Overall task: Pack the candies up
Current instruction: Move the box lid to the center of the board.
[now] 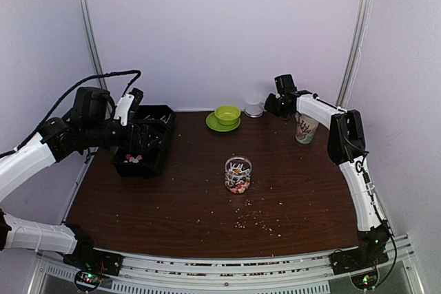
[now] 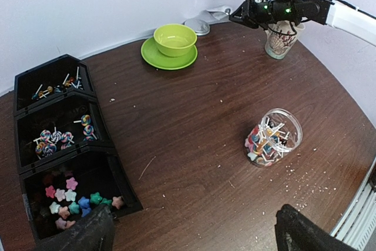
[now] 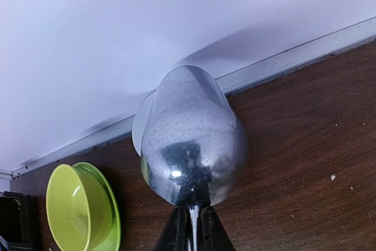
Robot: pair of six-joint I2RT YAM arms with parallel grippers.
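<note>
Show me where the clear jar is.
In the top view the clear jar stands alone near the middle of the table, in front of the green bowl and right of the black tray.

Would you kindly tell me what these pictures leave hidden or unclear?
Top view: the left arm covers most of the black tray.
Right wrist view: handle of the metal scoop, mostly hidden between the jaws of the right gripper.
Top and left wrist views: inside of the paper cup, behind the right arm.
</note>
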